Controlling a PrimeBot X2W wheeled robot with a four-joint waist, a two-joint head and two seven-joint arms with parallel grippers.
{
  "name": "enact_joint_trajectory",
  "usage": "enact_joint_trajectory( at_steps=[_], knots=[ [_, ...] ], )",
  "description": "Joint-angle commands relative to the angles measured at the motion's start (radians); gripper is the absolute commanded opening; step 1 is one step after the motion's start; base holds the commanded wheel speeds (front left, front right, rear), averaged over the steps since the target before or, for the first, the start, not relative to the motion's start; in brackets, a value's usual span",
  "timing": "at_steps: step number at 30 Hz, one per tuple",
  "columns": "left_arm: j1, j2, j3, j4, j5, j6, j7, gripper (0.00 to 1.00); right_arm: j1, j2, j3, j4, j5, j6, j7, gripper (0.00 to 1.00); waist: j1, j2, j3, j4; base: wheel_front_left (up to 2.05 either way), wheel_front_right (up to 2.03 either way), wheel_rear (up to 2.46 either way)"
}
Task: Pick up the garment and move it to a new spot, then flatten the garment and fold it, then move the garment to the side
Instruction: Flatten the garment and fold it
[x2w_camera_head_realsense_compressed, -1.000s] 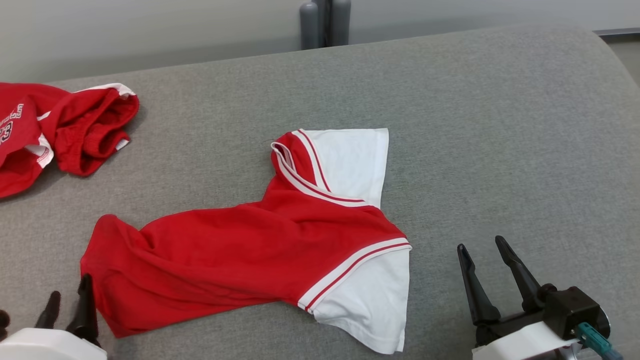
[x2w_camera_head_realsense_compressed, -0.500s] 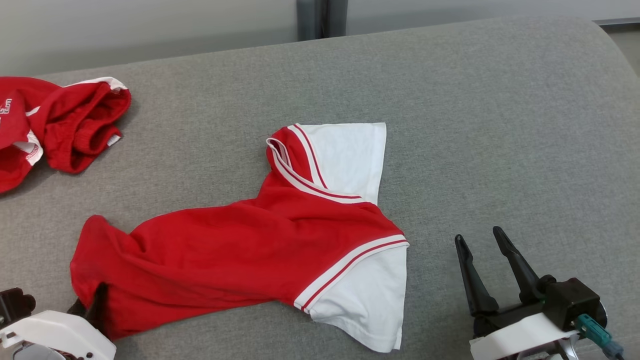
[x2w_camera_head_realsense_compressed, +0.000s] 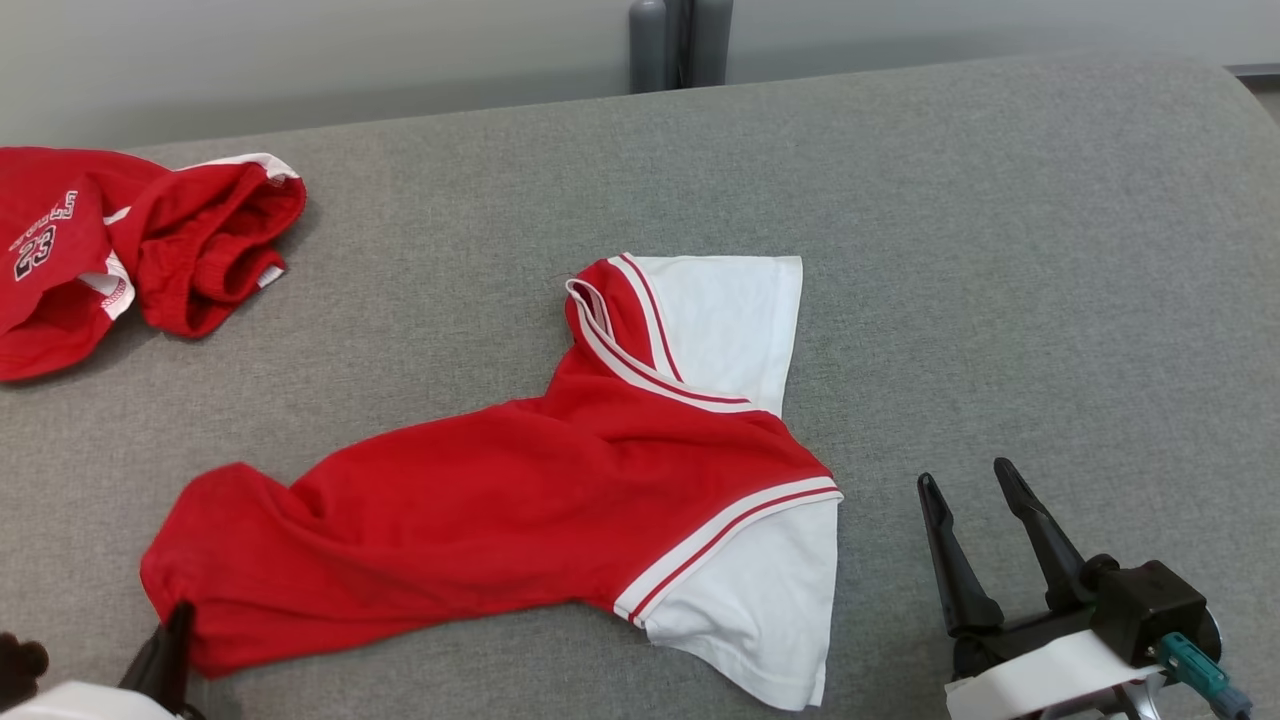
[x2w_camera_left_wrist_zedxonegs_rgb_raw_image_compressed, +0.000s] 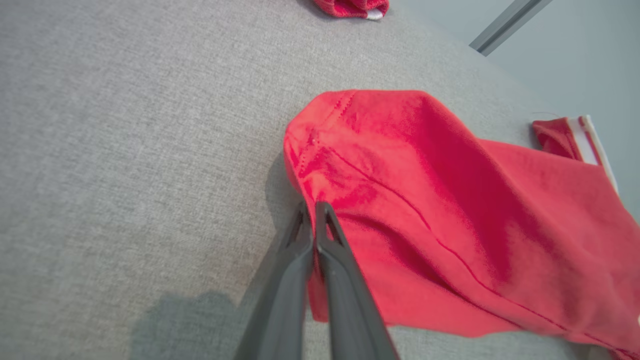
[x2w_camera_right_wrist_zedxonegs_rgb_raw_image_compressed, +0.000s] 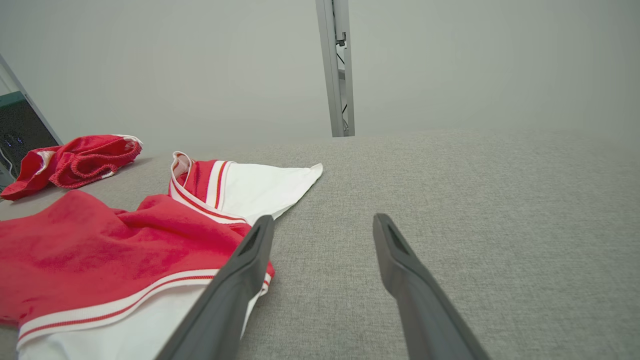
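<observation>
Left end effector (x2w_camera_left_wrist_zedxonegs_rgb_raw_image_compressed: 312, 206) clamps the garment (x2w_camera_head_realsense_compressed: 520, 510) by its red corner, while my right end effector (x2w_camera_head_realsense_compressed: 962, 475) hangs open nearby.

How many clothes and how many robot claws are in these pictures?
T-shirts: 1, the red-and-white T-shirt
Other garments: 1, the crumpled red garment printed 23
Grippers: 2, the left gripper and the right gripper
Total: 4

The number 23 (x2w_camera_head_realsense_compressed: 33, 252) stands on the crumpled red garment (x2w_camera_head_realsense_compressed: 190, 250) at the far left, beneath a row of white letters too small to read.
</observation>
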Motion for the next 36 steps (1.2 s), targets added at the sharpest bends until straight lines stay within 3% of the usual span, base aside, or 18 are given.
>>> enact_joint_trajectory(
  at_steps=[1, 9, 11, 12, 13, 21, 26, 27, 30, 36],
  knots=[
    [0.024, -0.005, 0.000, -0.004, -0.001, 0.005, -0.013, 0.00, -0.004, -0.006, 0.001, 0.001, -0.003, 0.000, 0.000, 1.00, 0.0000, 0.0000, -0.005, 0.005, 0.00, 0.00, 0.00],
    [0.096, -0.072, -0.016, 0.008, -0.030, -0.007, -0.045, 0.00, 0.013, -0.006, 0.004, 0.009, -0.013, 0.000, 0.000, 1.00, 0.0000, 0.0000, -0.027, 0.000, 0.00, 0.00, 0.00],
    [0.106, -0.078, -0.005, 0.012, -0.027, -0.008, -0.058, 0.40, 0.018, -0.006, 0.005, 0.010, -0.015, 0.000, 0.000, 1.00, 0.0000, 0.0000, -0.033, -0.002, 0.00, 0.00, 0.00],
    [0.108, -0.079, 0.000, 0.012, -0.026, -0.007, -0.063, 0.89, 0.018, -0.006, 0.005, 0.010, -0.016, 0.000, 0.000, 1.00, 0.0000, 0.0000, -0.036, -0.003, 0.00, 0.00, 0.00],
    [0.109, -0.080, 0.006, 0.012, -0.026, -0.005, -0.068, 1.00, 0.018, -0.006, 0.004, 0.010, -0.017, 0.000, 0.000, 1.00, 0.0000, 0.0000, -0.038, -0.004, 0.00, 0.00, 0.00],
    [0.083, -0.054, 0.034, 0.007, -0.024, 0.003, -0.063, 1.00, 0.029, -0.006, 0.002, 0.013, -0.026, 0.000, 0.000, 1.00, 0.0000, 0.0000, -0.060, -0.007, 0.00, 0.00, 0.00],
    [0.047, -0.053, 0.022, 0.064, -0.032, -0.015, -0.025, 1.00, 0.030, -0.006, 0.010, 0.016, -0.029, 0.000, 0.000, 1.00, 0.0000, 0.0000, -0.068, -0.018, 0.00, 0.00, 0.00],
    [0.039, -0.054, 0.016, 0.079, -0.029, -0.023, -0.016, 0.00, 0.030, -0.006, 0.011, 0.015, -0.028, 0.000, 0.000, 1.00, 0.0000, 0.0000, -0.069, -0.021, 0.00, 0.00, 0.00],
    [0.029, -0.066, -0.001, 0.111, -0.038, -0.051, 0.001, 0.00, 0.037, -0.006, 0.011, 0.015, -0.024, 0.000, 0.000, 1.00, 0.0000, 0.0000, -0.074, -0.032, 0.00, 0.00, 0.00],
    [0.085, -0.077, 0.031, 0.104, -0.040, -0.039, -0.055, 0.00, 0.053, -0.006, -0.029, 0.004, -0.019, 0.000, 0.000, 1.00, 0.0000, 0.0000, -0.085, -0.042, 0.00, 0.00, 0.00]
  ],
)
